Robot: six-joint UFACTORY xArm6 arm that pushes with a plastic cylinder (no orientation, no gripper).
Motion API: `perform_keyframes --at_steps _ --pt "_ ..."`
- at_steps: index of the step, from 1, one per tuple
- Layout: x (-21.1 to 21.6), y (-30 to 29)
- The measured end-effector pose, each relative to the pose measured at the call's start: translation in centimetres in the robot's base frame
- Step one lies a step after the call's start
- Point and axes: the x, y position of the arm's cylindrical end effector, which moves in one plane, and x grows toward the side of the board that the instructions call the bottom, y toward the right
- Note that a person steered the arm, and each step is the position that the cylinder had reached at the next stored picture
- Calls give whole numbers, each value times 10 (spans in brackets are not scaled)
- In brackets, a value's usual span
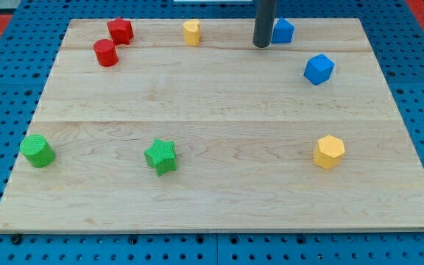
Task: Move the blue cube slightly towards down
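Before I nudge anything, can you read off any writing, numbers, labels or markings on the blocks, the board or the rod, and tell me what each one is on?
None: no words, numbers, labels or signs can be read in the camera view.
The wooden board, my tip, the blue cube to its right and the other coloured blocks are plain.
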Motion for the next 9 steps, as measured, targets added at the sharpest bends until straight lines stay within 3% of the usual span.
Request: perform_keyframes --at_steps 2,3,4,5,6,7,8,9 --pt "0 -15" --pt "17 -50" --pt "56 -119" --pt "64 -176" --pt "43 -99" --pt "43 42" --pt "43 144" --pt "85 106"
